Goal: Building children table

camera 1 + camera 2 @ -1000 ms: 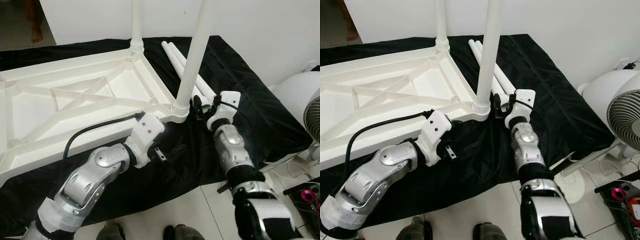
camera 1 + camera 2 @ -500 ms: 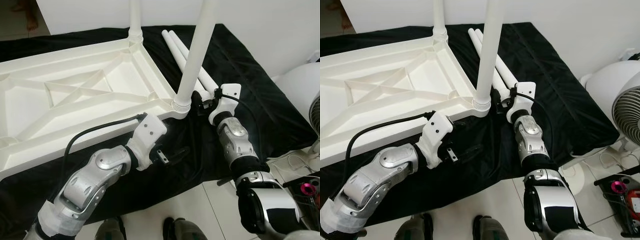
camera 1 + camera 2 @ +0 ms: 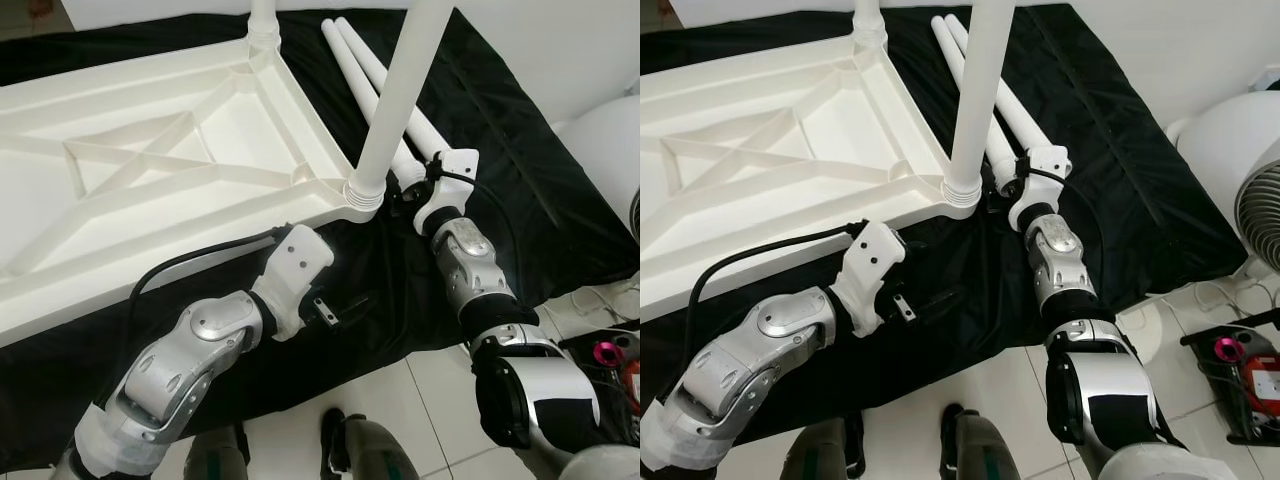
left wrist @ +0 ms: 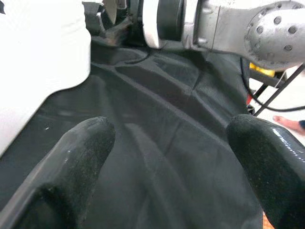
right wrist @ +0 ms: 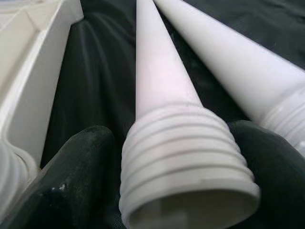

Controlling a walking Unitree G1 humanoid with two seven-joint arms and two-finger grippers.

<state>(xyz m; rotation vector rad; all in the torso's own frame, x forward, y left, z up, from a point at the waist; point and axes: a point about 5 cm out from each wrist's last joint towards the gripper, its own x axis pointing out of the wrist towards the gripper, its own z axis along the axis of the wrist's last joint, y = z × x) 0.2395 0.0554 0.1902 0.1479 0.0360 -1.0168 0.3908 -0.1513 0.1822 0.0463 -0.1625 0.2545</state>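
- Loose table leg [image 5: 164,100]: hollow white plastic, likely light, stiff, slick; lying on the black cloth [image 3: 500,130] beside a second leg [image 5: 238,71], just right of the upturned tabletop [image 3: 150,170].
- Best taken at the ridged threaded end.
- Right gripper [image 5: 162,167] straddling that end, fingers [image 5: 71,167] spread, not yet clenched.
- Left gripper [image 4: 171,157] released, empty over cloth.
- Standing leg [image 3: 395,100] close; little side room there.

A white plastic tabletop [image 3: 150,190] lies upside down at upper left, its ribbed underside up. Two white legs stand upright in its corners: one [image 3: 395,110] at centre, another [image 3: 263,20] at top. Two loose legs [image 3: 375,85] lie side by side, upper centre-right, threaded ends [image 5: 186,157] nearest.
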